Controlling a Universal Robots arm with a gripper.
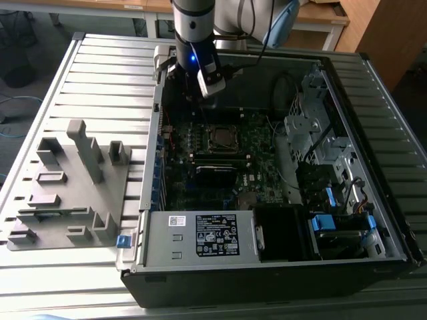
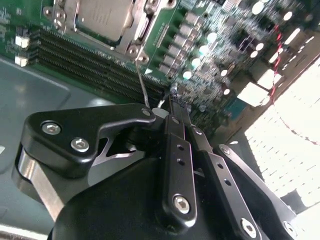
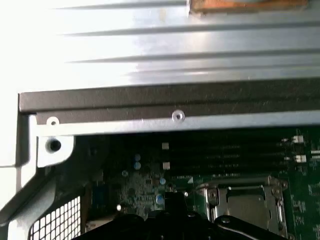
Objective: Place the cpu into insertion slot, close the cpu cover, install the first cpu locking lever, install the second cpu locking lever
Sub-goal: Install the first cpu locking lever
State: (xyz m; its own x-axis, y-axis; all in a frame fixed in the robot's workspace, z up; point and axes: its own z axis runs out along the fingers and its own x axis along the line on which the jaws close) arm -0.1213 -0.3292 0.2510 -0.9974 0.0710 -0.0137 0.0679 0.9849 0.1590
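Metal finishes inside the computer case
The cpu (image 2: 102, 17) has a dull silver metal face; the cpu cover (image 2: 141, 22) is shinier bare metal

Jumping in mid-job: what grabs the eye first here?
The open computer case on the slatted table, with the arm reaching into it. In the second wrist view, the cpu lies inside the cover frame on the green board, and a thin wire lever juts out toward the gripper.
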